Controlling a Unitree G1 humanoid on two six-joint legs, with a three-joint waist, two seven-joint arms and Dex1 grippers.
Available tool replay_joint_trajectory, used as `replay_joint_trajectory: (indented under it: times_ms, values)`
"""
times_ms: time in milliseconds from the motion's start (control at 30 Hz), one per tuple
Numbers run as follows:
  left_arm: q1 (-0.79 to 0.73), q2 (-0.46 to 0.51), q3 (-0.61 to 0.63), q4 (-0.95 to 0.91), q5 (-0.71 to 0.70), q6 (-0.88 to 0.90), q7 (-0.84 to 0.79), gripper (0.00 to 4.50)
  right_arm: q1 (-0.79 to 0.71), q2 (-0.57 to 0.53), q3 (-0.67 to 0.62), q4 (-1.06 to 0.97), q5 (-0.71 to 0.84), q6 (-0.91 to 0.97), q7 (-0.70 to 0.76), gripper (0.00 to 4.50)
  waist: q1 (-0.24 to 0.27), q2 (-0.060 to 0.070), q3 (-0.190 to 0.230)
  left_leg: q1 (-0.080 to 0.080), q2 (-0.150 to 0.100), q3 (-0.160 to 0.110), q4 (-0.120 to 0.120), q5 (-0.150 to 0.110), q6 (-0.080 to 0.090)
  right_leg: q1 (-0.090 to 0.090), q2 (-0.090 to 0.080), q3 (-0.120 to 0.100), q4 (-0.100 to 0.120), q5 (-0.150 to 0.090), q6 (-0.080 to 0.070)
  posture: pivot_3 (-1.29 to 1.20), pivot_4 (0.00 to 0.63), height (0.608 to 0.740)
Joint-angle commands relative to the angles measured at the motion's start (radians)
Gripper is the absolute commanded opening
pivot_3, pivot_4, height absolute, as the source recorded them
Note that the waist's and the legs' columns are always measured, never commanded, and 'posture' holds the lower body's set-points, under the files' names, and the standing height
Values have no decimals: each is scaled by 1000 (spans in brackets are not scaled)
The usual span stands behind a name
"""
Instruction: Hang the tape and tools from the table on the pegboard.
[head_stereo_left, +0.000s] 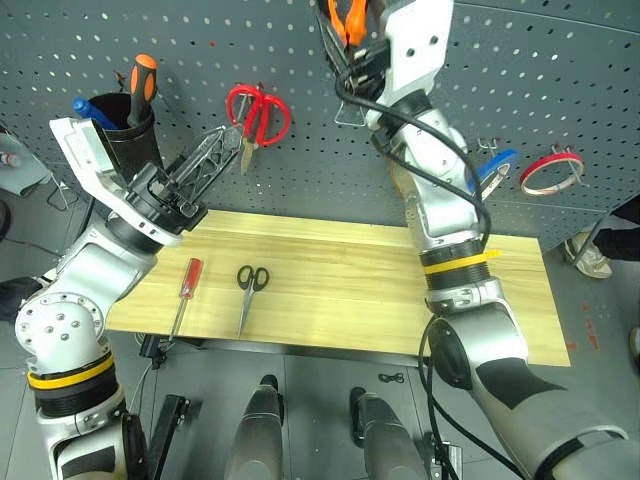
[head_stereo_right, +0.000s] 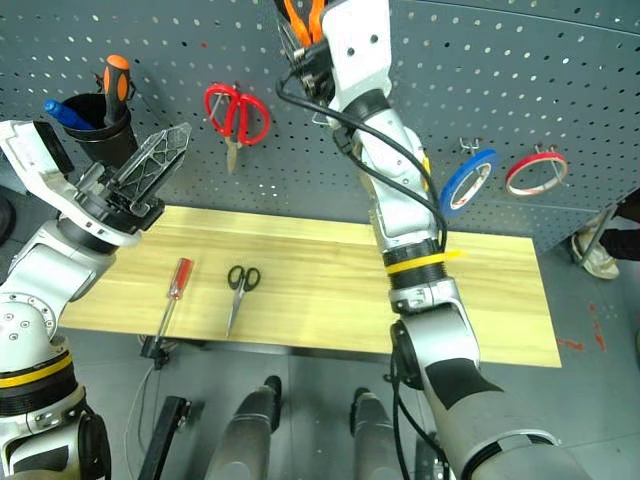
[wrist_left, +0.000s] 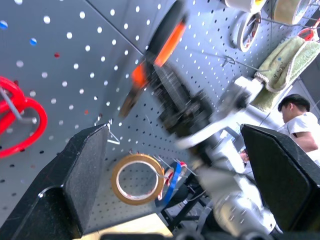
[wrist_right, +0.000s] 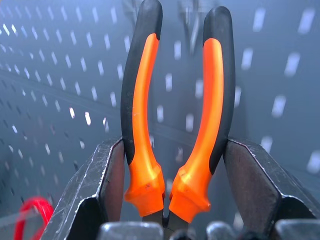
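My right gripper (wrist_right: 172, 146) is raised against the dark grey pegboard (head_stereo_left: 300, 90), shut on the orange-and-black-handled pliers (wrist_right: 141, 125), its fingers pressing the two handles from outside. The pliers (head_stereo_left: 350, 18) stand high on the board. My left gripper (head_stereo_left: 210, 157) hovers open and empty above the left end of the wooden table (head_stereo_left: 340, 300). A yellowish-tan tape ring (wrist_left: 137, 179) hangs on a pegboard hook. On the table lie the red-handled screwdriver (head_stereo_left: 187, 285) and the small black-handled scissors (head_stereo_left: 250, 285), side by side.
Red-handled scissors (head_stereo_left: 258, 112) hang on the board. A black cup (head_stereo_left: 125, 130) holds an orange-and-black screwdriver. A blue ring (head_stereo_left: 492, 168) and a red ring (head_stereo_left: 550, 170) hang at the right. A person (wrist_left: 300, 117) stands beyond the table's right end.
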Motion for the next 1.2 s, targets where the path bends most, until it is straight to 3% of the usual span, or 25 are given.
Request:
replay_joint_trajectory:
  times_ms: [33, 233, 433, 500, 600, 767, 1000, 1200]
  values:
    - [-9, -3, 3, -13, -1, -19, -9, 4500, -60, 1, -12, 78, -15, -129, -53, 2649, 2, 0, 0, 0, 0, 0, 0, 0, 0, 0, 0, 0, 0, 0, 0, 267, 250, 740]
    - [-5, 1, -1, -19, -5, -13, -5, 4500, -36, -4, -9, 182, -29, -164, -92, 2649, 10, 0, 0, 0, 0, -1, 0, 1, -1, 0, 0, -1, 0, 0, 0, 273, 252, 740]
    - [-3, -1, -7, -26, -9, -10, -2, 4500, 15, 25, -32, 162, 20, -27, -96, 2649, 9, 0, 0, 0, 0, -3, 0, 2, -3, 0, 0, -3, 3, 1, -1, 272, 249, 740]
    - [-9, -7, -9, -23, -12, -13, 3, 4500, 35, 17, -26, 130, 22, -11, -82, 3668, 9, 0, 0, 1, 0, -3, 0, 3, -4, 0, 0, -3, 4, 1, -2, 262, 245, 740]
    - [-14, -9, -14, -18, -10, -12, 2, 4500, 56, 4, -18, 80, 22, 11, -60, 4460, 9, 0, 0, 1, 0, -5, 0, 6, -4, 1, 0, -5, 4, 2, -3, 252, 249, 740]
    - [18, -1, -22, -26, 17, -4, 8, 4500, 133, -36, -3, -71, 28, 101, 7, 4460, 10, 0, 0, 0, 0, -8, 0, 8, -6, 1, 0, -7, 4, 2, -2, 234, 253, 740]
    - [274, 63, -87, -105, 265, -7, 25, 4500, 357, -169, 23, -528, 198, 475, 271, 4460, 8, 0, 0, 0, 0, -9, -6, 8, -6, 0, 0, -9, 3, 2, -3, 200, 277, 740]
    - [423, 20, -248, -111, 594, -25, 196, 4500, 547, -353, 53, -881, 485, 832, 532, 4460, 6, 0, 0, 0, 0, -9, -5, 8, -6, 1, 0, -9, 3, 1, -4, 162, 299, 740]
